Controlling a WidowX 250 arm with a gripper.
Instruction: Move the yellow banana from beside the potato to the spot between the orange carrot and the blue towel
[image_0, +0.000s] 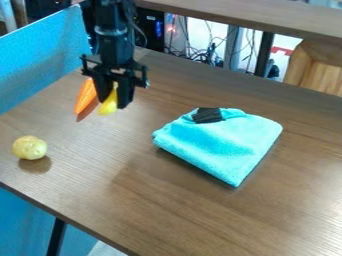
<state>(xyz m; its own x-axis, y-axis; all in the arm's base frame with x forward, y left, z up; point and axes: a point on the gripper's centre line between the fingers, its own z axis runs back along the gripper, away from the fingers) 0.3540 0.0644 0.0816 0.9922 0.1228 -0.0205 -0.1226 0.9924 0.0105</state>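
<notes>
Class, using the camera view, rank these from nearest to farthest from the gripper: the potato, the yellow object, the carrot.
1. Yellow object: right at the gripper, between its fingers.
2. Carrot: just beside the gripper, on the picture's left.
3. Potato: farthest, near the table's edge at the picture's lower left.

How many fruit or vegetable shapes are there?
3: a round pale-yellow piece at left on the table, a long orange piece beside the black two-finger gripper, and a bright-yellow piece in its grip, partly hidden. More may be hidden.
</notes>
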